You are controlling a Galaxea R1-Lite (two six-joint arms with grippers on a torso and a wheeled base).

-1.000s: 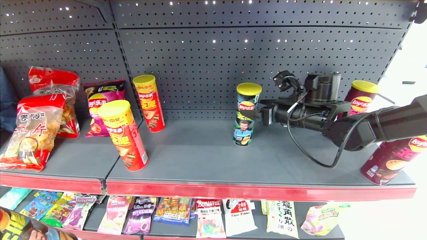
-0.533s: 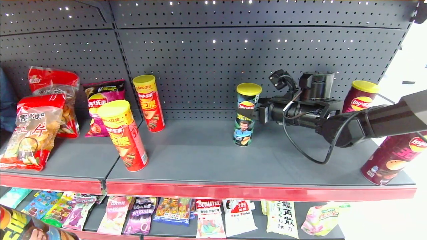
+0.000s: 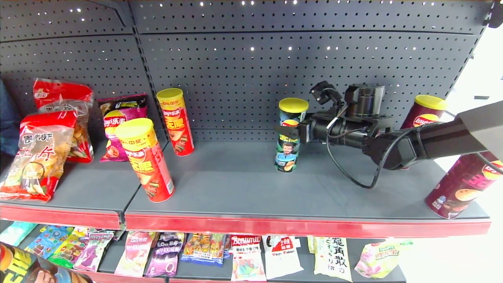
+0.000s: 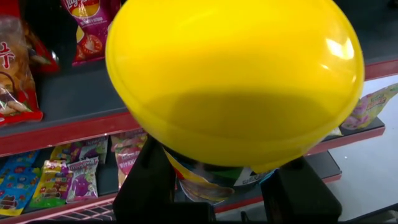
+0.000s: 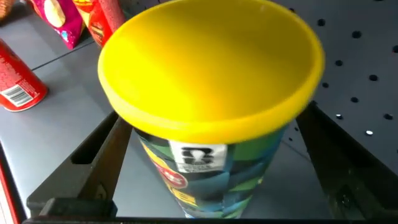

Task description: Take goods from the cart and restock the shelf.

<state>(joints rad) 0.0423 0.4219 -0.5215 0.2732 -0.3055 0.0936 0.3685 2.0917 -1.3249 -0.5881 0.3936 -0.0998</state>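
Observation:
A green-and-blue chip can with a yellow lid (image 3: pixel 286 155) (image 5: pixel 211 99) stands upright at the back middle of the grey shelf (image 3: pixel 243 188). My right gripper (image 3: pixel 289 131) (image 5: pixel 211 118) reaches in from the right at the can's upper half. It is open, with one finger on each side of the can and a small gap to its wall. My left gripper (image 4: pixel 224 186) is shut on a second yellow-lidded chip can (image 4: pixel 236 74), held out in front of the shelves. That can's body shows at the lower left corner (image 3: pixel 23 269).
Two red chip cans (image 3: pixel 146 161) (image 3: pixel 176 120) stand left of the middle. Two maroon cans (image 3: pixel 426 112) (image 3: pixel 459 188) are at the right end, the front one leaning. Snack bags (image 3: pixel 39 153) fill the left section, and small packets (image 3: pixel 247 255) line the lower shelf.
My right arm has pushed leftward along the shelf, so its fingers now reach further around the green-and-blue can. The can has stayed in place.

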